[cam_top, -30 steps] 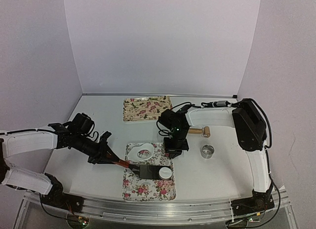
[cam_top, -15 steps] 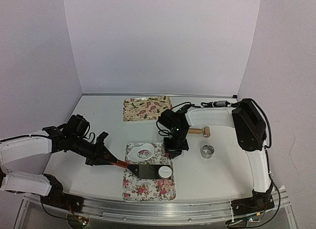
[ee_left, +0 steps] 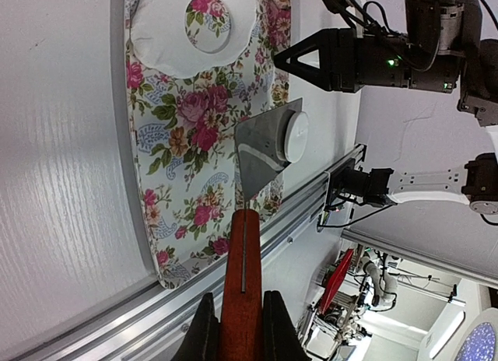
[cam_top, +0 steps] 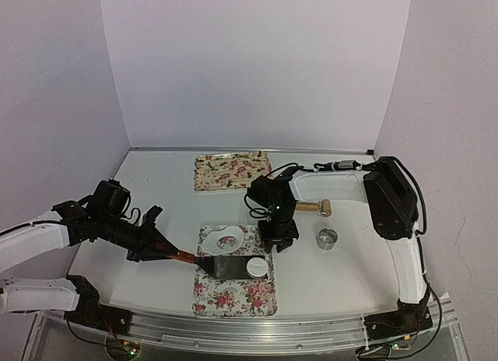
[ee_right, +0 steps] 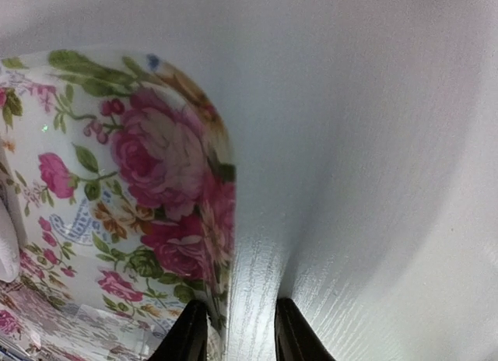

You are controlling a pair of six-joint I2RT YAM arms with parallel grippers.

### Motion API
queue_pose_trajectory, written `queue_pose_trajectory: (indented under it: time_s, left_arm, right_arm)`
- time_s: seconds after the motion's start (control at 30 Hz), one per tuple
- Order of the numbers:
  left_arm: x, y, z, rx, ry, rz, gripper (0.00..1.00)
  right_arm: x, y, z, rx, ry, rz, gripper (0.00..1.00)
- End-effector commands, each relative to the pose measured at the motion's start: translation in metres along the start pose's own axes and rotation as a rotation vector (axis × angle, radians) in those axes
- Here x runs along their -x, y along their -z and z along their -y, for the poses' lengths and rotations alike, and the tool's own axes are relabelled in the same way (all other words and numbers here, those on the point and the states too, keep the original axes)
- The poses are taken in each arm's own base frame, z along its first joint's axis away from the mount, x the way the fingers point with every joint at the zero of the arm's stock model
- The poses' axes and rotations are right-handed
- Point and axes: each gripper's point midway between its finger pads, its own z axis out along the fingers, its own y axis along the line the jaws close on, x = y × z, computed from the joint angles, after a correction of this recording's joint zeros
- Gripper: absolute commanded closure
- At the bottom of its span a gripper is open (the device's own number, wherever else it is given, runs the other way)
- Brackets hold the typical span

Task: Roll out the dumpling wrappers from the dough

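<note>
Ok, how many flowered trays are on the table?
2. The near tray sits by the front edge, carrying the dough and the spatula blade. The far tray lies toward the back wall, nothing visible on it. None seems hidden.

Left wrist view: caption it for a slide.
Left claw holds a spatula, blade against a dumpling wrapper on the flowered tray.

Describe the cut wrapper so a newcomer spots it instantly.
Find the flowered tray nearest the arm bases. On its right side a small white round wrapper sits at the tip of the dark spatula blade. Unlike the bigger dough patch behind it, it has no hole.
</note>
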Motion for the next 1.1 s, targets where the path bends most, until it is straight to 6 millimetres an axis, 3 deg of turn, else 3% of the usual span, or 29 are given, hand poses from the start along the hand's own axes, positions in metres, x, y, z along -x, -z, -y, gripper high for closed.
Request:
queue_pose_trajectory:
  time_s: [0.0,0.33,0.57,0.8,1.07]
  left_arm:
    - [0.002,0.014,0.016,-0.029,-0.022,0.028,1.00]
    - [0.009,0.027,0.025,-0.036,-0.016,0.053,1.00]
    - [0.034,0.044,0.040,-0.042,-0.013,0.111,1.00]
    - [0.080,0.053,0.048,-0.002,0.009,0.201,1.00]
    - [0.155,0.055,0.061,-0.013,-0.004,0.309,1.00]
  right_arm:
    - [0.006,0.011,0.002,-0.039,0.013,0.029,0.65]
    - [0.026,0.068,-0.008,-0.017,0.078,0.139,0.42]
    - [0.036,0.116,0.006,0.025,0.068,0.212,0.29]
    - [0.052,0.168,0.040,0.113,0.036,0.299,0.12]
    - [0.056,0.206,0.094,0.177,-0.046,0.371,0.07]
